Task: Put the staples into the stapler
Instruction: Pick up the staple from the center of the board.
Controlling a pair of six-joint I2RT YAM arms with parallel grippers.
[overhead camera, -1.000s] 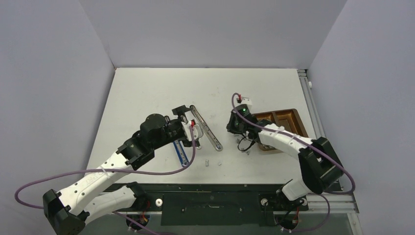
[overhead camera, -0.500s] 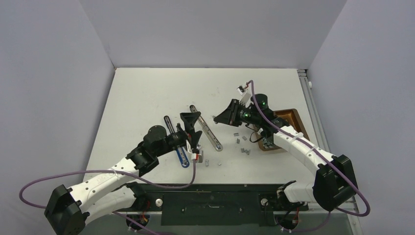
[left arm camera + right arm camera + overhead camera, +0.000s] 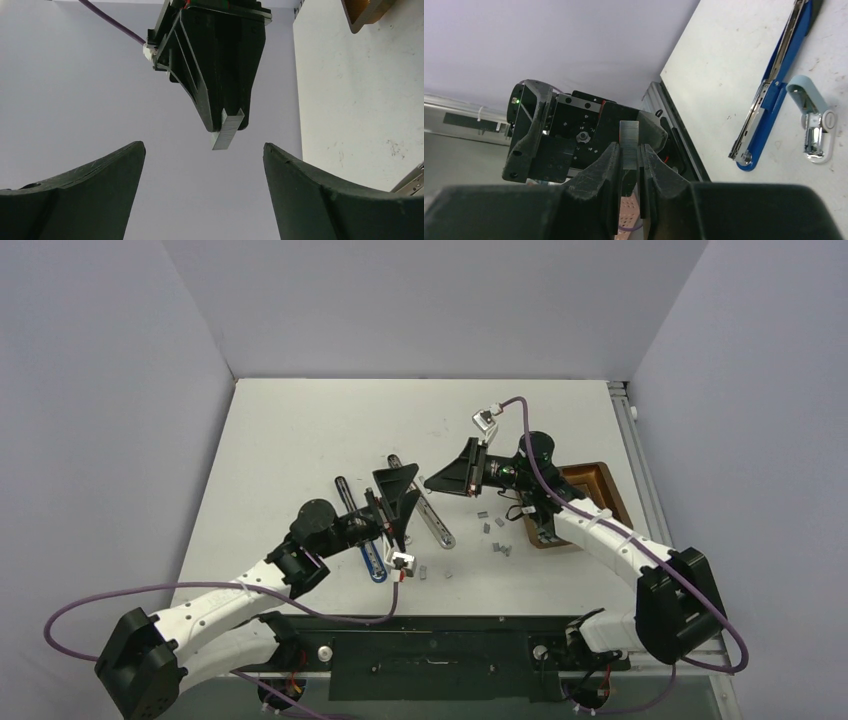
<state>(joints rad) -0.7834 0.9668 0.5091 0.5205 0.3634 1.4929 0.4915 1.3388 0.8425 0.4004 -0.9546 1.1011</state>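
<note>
L gripper (image 3: 203,146) fingers spread wide at bottom; btwn them, R gripper (image 3: 224,119) pinches a grey staple strip (image 3: 228,132). White table (image 3: 350,100) at right.

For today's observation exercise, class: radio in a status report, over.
Left gripper open, right gripper shut on staple strip, held aloft. Stapler open on table. Strip between grippers.

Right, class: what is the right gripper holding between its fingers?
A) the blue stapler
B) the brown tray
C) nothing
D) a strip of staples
D: the right gripper is shut on a silvery staple strip that juts out beyond it.
</note>
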